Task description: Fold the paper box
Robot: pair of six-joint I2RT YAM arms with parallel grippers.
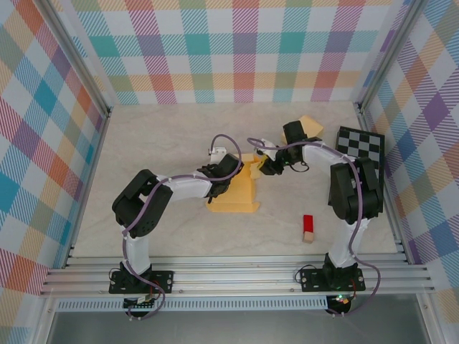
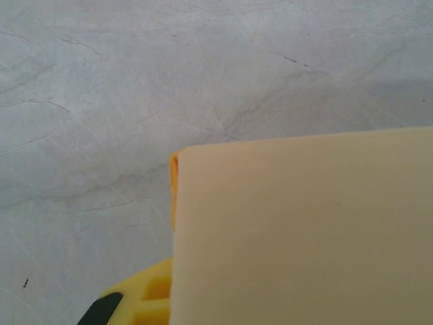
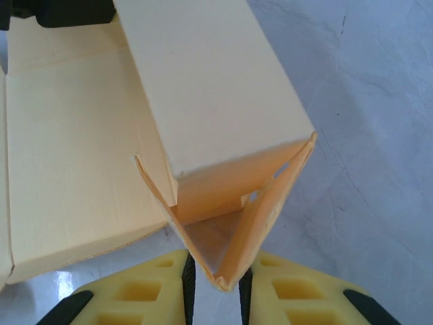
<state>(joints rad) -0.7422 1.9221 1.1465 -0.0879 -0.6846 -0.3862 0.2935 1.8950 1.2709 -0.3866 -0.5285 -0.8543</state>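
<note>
The beige marbled table (image 1: 165,136) bore everything. The left arm (image 1: 154,201) and the right arm (image 1: 351,186) reached in from its near edge and met over the middle.

There lay the pale yellow paper box (image 1: 233,199), half made. It was a flat sheet of panels on the table, with one section raised into a hollow square tube at its far end. I judged that both arms were on it because thin card springs back unless one side is pinned while the other is creased.

The black-and-white chequered board (image 1: 361,147) lay well apart by the right wall, taking no part in the fold.

The left gripper (image 1: 229,172) came onto the raised section from the left, its jaws closed to almost nothing. In the left wrist view a card wall (image 2: 304,230) rose right beside one yellow finger (image 2: 139,308). The gripper therefore appeared to pinch that wall and hold the tube steady.

The right gripper (image 3: 216,294) met the tube's open end from the other side. Its jaws stood narrow, with the corner of an end flap (image 3: 267,210) caught between them, presumably to turn it inward and close the end.

The small red block (image 1: 308,223) sat near the right arm's base, apart from the box.
</note>
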